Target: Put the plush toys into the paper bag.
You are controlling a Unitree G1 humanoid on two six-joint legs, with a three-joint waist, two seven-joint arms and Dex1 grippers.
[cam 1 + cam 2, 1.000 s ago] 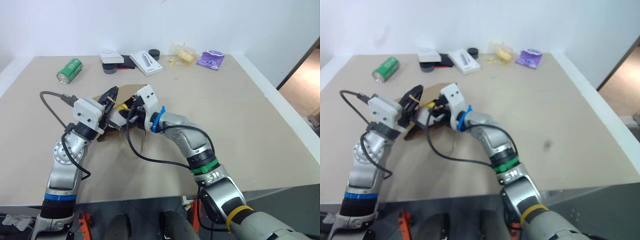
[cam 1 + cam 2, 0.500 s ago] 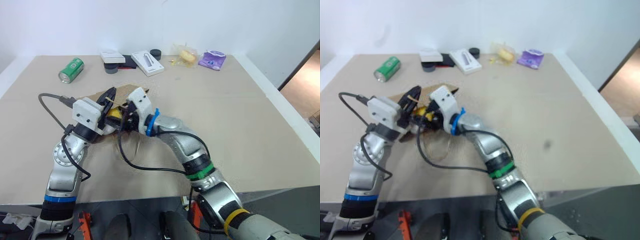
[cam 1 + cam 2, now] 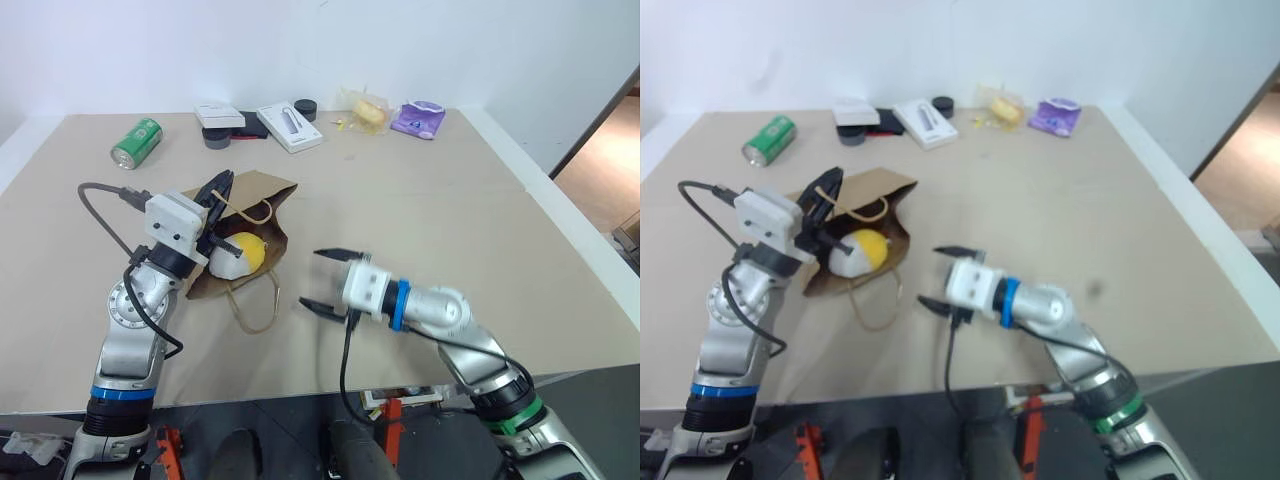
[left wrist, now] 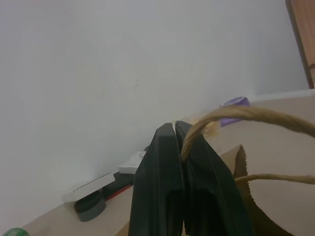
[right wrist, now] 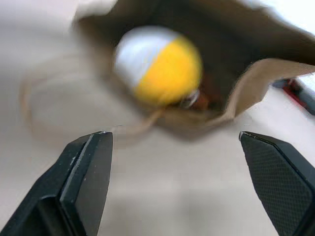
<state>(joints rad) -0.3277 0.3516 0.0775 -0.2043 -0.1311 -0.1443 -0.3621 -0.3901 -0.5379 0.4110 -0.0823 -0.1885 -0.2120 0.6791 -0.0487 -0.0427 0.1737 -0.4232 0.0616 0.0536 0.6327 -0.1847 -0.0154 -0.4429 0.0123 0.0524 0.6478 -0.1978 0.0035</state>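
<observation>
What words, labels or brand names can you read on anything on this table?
None can be read.
Green can: markings too small to make out.
White box: no legible print.
Purple packet: print blurred.
Paper bag: plain, no text.

Egg toy (image 3: 237, 254) in bag (image 3: 262, 196) mouth — can (image 3: 137, 143) behind.

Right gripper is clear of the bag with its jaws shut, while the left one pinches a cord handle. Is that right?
Not quite. The right gripper is clear of the paper bag, but its jaws stand wide open, as the right wrist view shows. The left gripper does pinch a cord handle.
</observation>
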